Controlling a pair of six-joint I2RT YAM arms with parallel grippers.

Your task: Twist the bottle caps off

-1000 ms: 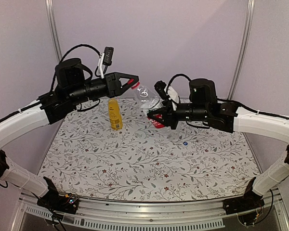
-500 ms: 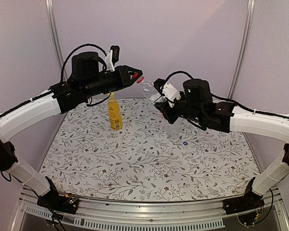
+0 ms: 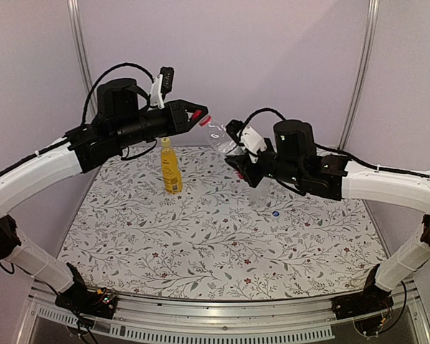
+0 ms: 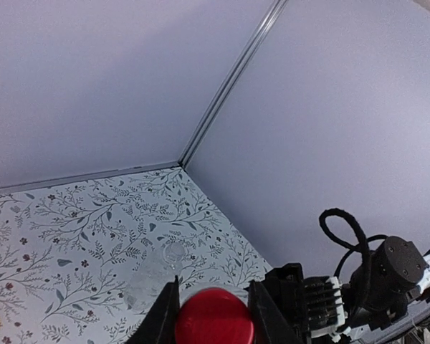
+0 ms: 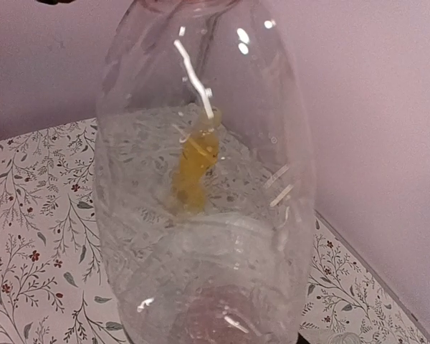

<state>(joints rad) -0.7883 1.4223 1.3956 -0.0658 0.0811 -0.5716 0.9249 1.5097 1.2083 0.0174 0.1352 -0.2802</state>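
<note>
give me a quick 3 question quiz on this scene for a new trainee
1. True or false: the yellow bottle is lifted off the table.
2. Which colour of cap is the left gripper shut on? A yellow, B red, C blue.
3. What small thing lies on the table just right of the unlabelled bottle?

Key:
1. False, it stands upright on the table.
2. B, the red cap sits between the gripper's fingers.
3. The blue cap.
</note>
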